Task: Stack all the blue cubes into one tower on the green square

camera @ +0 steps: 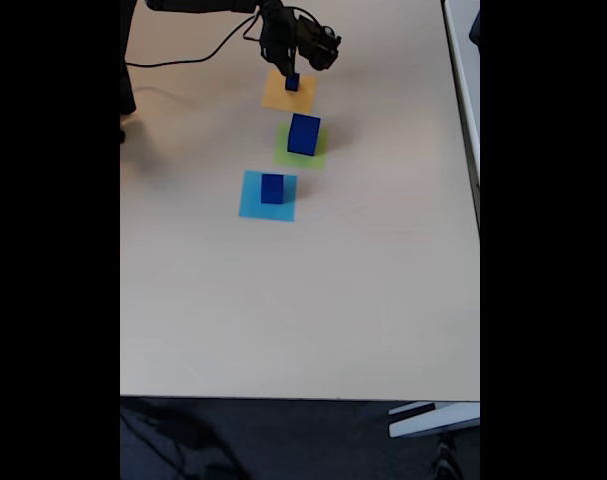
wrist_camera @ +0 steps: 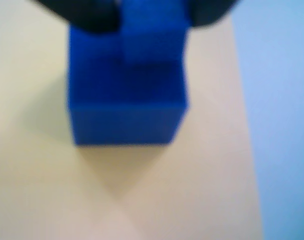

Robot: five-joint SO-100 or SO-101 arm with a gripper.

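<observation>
Blue small solid cube (wrist_camera: 150, 31) sits pinched in our black gripper (camera: 292, 72), blurred over the orange paper square, with a larger blue cube (wrist_camera: 126, 107) on the lime-green paper square (camera: 314, 156) — our fixed view adds a middle blue cube (camera: 272, 188) on light-blue paper (camera: 251, 203)

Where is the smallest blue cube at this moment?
In the fixed view, the smallest blue cube is at the top, over the orange square, under the tool, beyond the green square.

A pale beige table (camera: 283, 300) fills the fixed view, evenly lit with soft daylight. Dark floor (camera: 283, 440) shows below its front edge, a second white table edge (camera: 463, 60) at right.
</observation>
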